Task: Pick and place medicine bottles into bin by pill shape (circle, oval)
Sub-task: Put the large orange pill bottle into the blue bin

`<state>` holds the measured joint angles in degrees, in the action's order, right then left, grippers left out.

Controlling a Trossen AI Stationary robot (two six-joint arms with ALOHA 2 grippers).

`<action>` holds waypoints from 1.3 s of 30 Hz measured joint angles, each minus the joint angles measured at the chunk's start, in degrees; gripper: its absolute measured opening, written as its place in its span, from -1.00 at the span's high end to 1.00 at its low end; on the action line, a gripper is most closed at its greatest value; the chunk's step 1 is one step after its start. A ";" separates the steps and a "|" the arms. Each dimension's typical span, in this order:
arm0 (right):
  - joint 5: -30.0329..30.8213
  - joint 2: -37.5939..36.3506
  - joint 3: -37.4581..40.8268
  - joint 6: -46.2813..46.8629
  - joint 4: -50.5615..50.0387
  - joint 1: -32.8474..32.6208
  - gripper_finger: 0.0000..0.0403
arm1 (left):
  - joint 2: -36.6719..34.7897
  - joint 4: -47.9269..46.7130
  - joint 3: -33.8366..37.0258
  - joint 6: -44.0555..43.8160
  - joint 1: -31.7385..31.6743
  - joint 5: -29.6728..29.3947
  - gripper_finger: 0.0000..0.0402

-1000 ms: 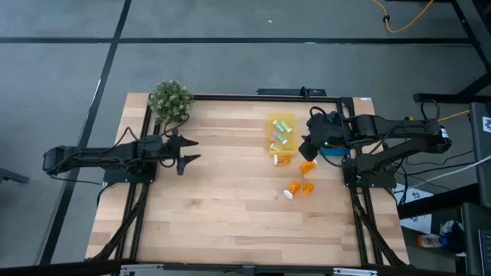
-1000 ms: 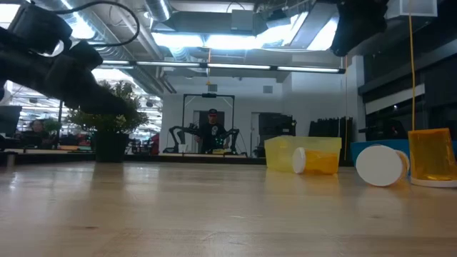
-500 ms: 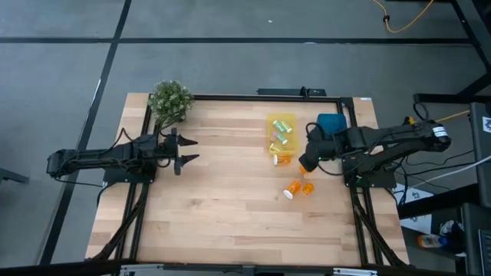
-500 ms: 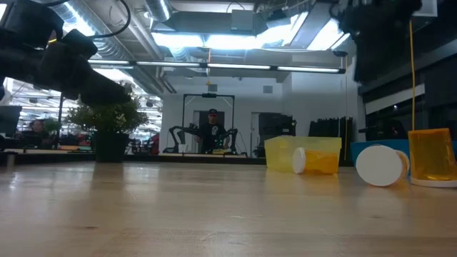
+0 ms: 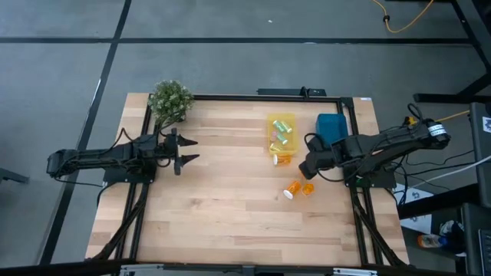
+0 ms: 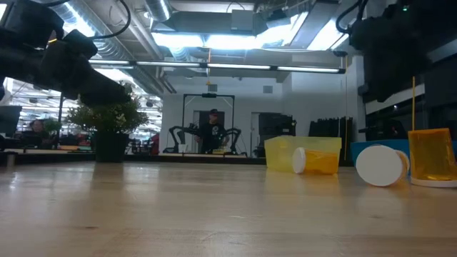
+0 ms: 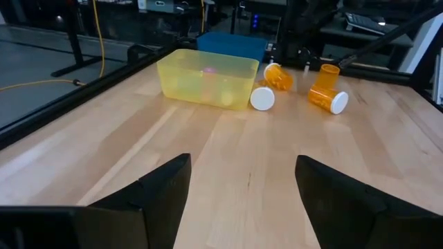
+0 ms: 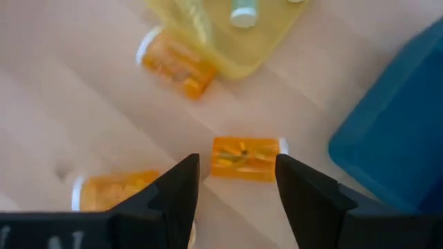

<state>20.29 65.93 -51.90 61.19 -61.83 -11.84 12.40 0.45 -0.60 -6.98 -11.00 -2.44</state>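
Observation:
Several orange medicine bottles lie on their sides on the wood table. One (image 8: 246, 158) lies just beyond my right gripper (image 8: 239, 187), which hovers open above it, its fingers on either side and apart from it. In the high view that gripper (image 5: 305, 165) hides this bottle. Another bottle (image 5: 282, 159) lies against the yellow bin (image 5: 270, 123), and one more (image 5: 299, 188) lies nearer the front, with another standing on its cap beside it. Pale bottles (image 5: 281, 135) lie inside the yellow bin. My left gripper (image 5: 188, 150) waits open at the table's left.
A blue bin (image 5: 331, 126) stands right of the yellow bin, close behind my right gripper. A potted plant (image 5: 169, 100) sits at the far left corner. Bare wood spreads across the table's middle and front (image 5: 230, 215).
My right gripper has come down and moved toward the table's near edge, away from over the blue bin, and now hangs above the lying orange bottle. Its wrist has rolled on the way. Its fingers have stayed open. The bottles have not moved.

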 joint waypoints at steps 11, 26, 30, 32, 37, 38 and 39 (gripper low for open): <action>-4.29 2.48 0.00 -25.53 10.96 0.00 0.04 | 0.00 0.00 0.00 0.02 0.00 0.00 -0.27; -0.15 7.23 0.00 -28.67 14.99 1.59 -0.18 | 0.00 0.00 -0.02 0.02 0.00 0.00 -0.27; 1.13 10.47 0.00 -37.61 18.16 1.72 -0.30 | 0.00 0.00 -0.02 0.02 0.02 -0.02 -0.27; 1.18 12.30 0.00 -39.82 19.46 1.70 -0.32 | 0.00 0.00 -0.04 0.02 0.02 -0.01 -0.27; 1.01 17.62 0.00 -41.77 20.95 1.70 -0.33 | 0.00 0.00 -0.04 0.02 0.02 0.00 -0.27; 0.53 18.57 -0.02 -41.50 20.19 1.70 -0.33 | 0.00 0.00 -0.04 0.02 0.02 -0.01 -0.27; -0.19 19.16 -0.02 -40.55 18.29 1.70 -0.33 | 0.00 0.00 -0.04 0.02 0.02 -0.02 -0.27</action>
<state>20.10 85.09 -51.92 20.63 -43.54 -10.13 12.40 0.45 -0.64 -6.96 -10.98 -2.46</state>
